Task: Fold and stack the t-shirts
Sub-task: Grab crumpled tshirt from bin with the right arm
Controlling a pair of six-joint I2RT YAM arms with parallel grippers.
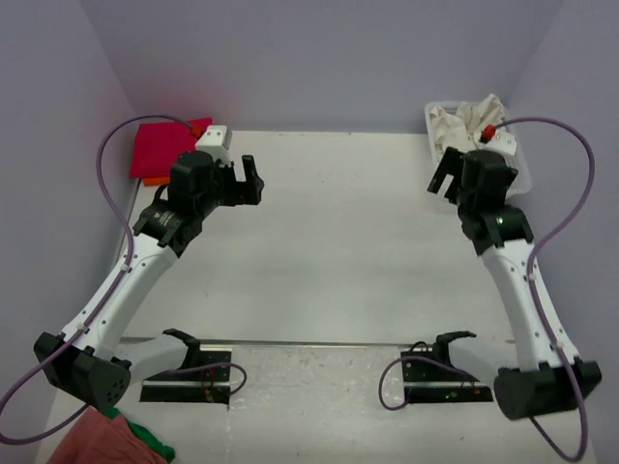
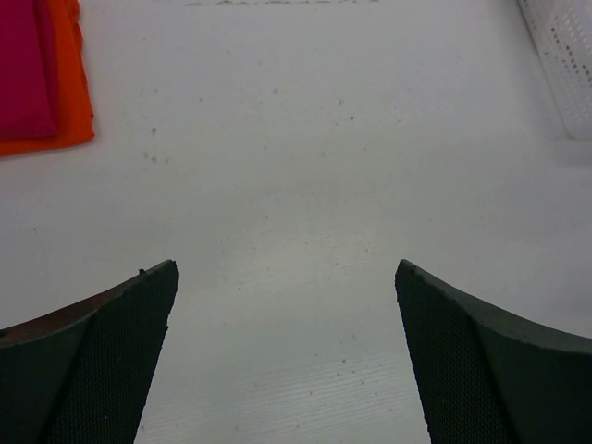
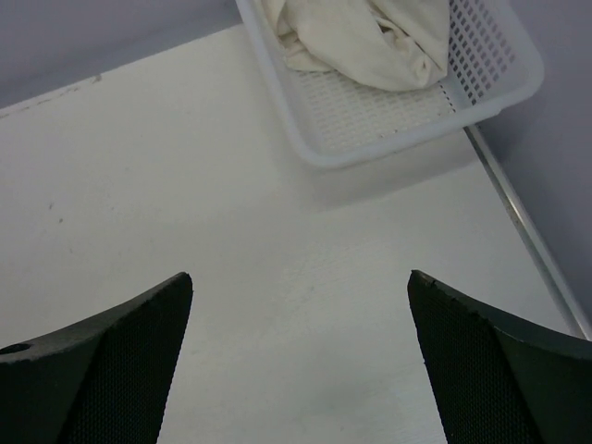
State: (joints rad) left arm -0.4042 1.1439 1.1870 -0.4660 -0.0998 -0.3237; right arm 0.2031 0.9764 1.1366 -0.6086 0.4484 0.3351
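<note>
A magenta-red t-shirt [image 1: 160, 147] lies folded at the table's back left corner, on top of an orange t-shirt [image 1: 200, 125] whose edge peeks out; both show in the left wrist view as magenta-red t-shirt [image 2: 23, 69] and orange t-shirt [image 2: 74, 92]. A cream-white wrinkly t-shirt [image 1: 464, 121] is bunched in the white mesh basket [image 1: 517, 159] at the back right, also seen as cream-white t-shirt [image 3: 361, 37]. My left gripper [image 1: 242, 184] hangs open right of the folded pile, empty [image 2: 287, 273]. My right gripper [image 1: 445, 179] stands open just left of the basket, empty [image 3: 301, 277].
The white basket [image 3: 407, 129] sits against the right wall, near the table's right edge [image 3: 518, 222]. Salmon-pink and green cloths [image 1: 106, 440] lie at the near left below the arm base. Purple cables [image 1: 111, 193] loop beside both arms.
</note>
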